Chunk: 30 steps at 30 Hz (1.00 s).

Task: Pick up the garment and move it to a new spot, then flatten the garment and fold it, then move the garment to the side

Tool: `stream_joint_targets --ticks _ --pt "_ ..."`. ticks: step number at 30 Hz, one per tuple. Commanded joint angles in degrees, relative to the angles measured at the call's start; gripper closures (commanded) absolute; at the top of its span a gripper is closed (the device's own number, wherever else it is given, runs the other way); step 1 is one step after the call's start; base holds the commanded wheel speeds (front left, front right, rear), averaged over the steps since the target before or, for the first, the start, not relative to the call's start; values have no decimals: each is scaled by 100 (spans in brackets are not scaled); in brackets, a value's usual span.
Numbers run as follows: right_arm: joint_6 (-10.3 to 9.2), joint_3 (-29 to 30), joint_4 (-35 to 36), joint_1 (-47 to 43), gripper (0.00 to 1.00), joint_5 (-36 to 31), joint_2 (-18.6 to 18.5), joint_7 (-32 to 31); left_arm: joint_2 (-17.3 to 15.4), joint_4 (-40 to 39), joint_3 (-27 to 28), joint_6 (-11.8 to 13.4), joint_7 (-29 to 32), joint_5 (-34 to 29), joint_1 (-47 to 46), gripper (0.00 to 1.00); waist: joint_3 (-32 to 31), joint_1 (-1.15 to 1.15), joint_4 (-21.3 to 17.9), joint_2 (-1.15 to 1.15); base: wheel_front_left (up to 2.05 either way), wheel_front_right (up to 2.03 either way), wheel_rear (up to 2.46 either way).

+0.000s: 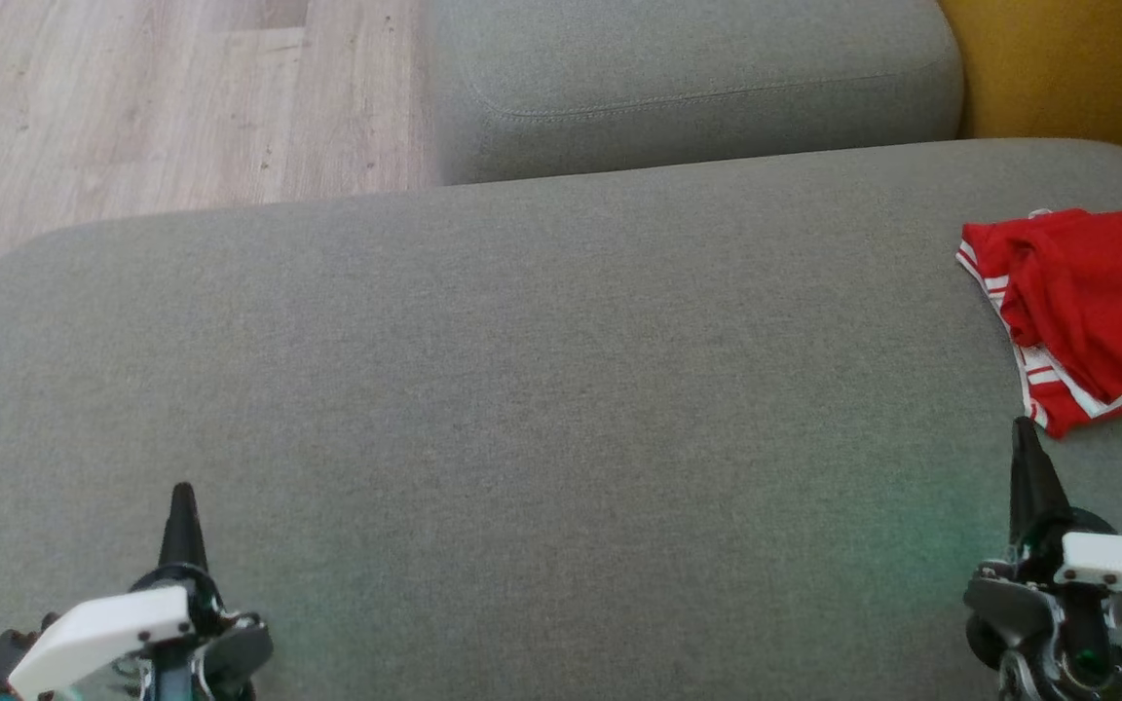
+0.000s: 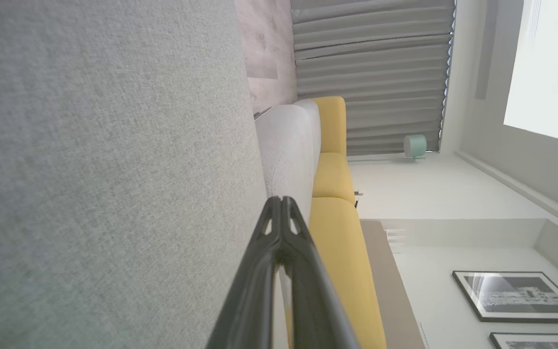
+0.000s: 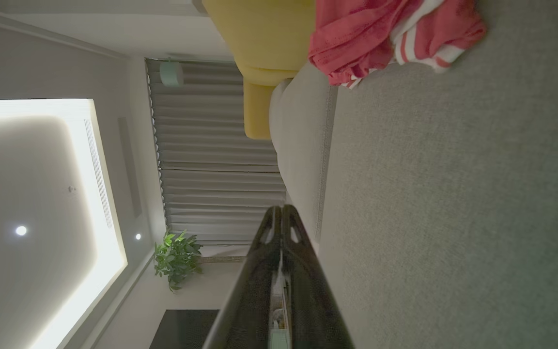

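Note:
The garment is a red shirt with white stripes, lying loosely folded at the right edge of the grey sofa cushion; part of it runs out of the head view. It also shows at the top of the right wrist view as the garment. My right gripper is shut and empty, its tip just short of the garment's near hem. My left gripper is shut and empty at the lower left, far from the garment. In the wrist views both grippers have their fingers pressed together.
A second grey cushion lies behind the main one. Wooden floor is at the far left and a yellow seat at the far right. A broad bare stretch of cushion lies between the grippers.

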<state>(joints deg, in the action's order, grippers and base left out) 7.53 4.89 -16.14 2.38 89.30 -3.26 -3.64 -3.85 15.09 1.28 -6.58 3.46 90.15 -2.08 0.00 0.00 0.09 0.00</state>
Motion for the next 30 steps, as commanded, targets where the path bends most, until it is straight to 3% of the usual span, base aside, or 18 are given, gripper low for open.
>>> stream_joint_targets --ticks 1,4,30 --pt "-4 -62 221 325 100 191 -95 -76 -75 -141 235 -56 51 159 -336 100 5 0 -2 0 0 0 0" --pt "-4 -17 223 364 100 436 -92 -140 -72 -116 290 -91 115 397 -391 100 18 0 -9 0 0 0 0" --pt "-4 34 219 368 100 393 -56 -181 -27 -112 353 -91 166 344 -396 100 18 0 -9 0 0 0 0"
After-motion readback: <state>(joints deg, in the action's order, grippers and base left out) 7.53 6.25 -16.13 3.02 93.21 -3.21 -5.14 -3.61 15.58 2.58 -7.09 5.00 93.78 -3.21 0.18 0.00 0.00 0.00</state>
